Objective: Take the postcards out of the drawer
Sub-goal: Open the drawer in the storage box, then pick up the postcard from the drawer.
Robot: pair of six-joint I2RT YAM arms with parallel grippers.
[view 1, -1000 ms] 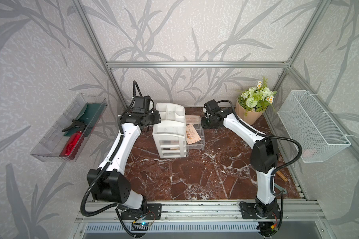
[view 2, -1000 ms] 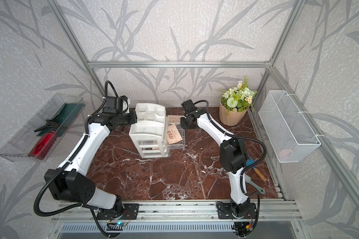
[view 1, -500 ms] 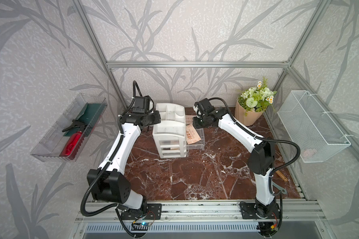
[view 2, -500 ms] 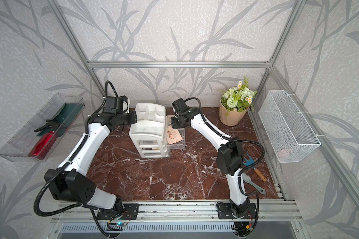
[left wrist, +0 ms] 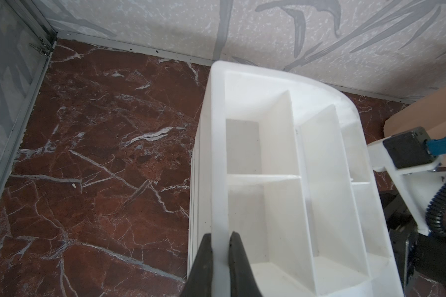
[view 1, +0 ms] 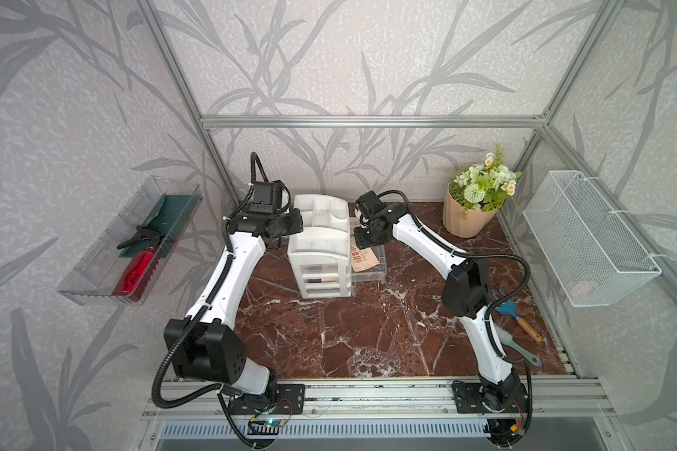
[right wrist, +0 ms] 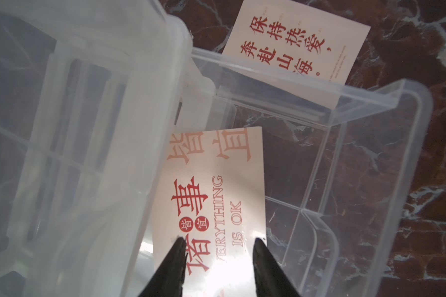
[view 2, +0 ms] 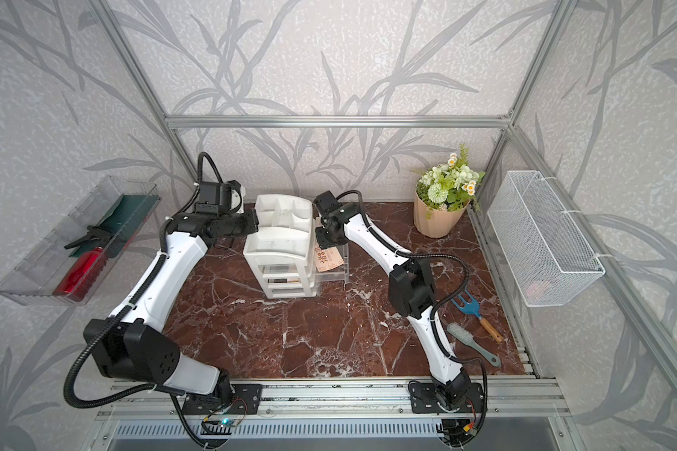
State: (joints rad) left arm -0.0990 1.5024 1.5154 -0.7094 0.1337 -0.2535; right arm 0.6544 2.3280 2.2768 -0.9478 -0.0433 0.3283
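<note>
We start with the marble tabletop, which carries everything. On it stands the white organiser. Our left gripper is pinched tight on its side wall, which we judge keeps the light unit from sliding while the other arm works.

The clear drawer is pulled out directly beneath our right gripper, so its contents can be reached from above. One postcard lies flat inside it, with one long edge slipped under the organiser's frame. Its near end sits just below the right jaws, which stand moderately apart and hold nothing.

A second postcard lies outside on the marble, beyond the drawer's far wall and well ahead of those jaws. We see no third card.
</note>
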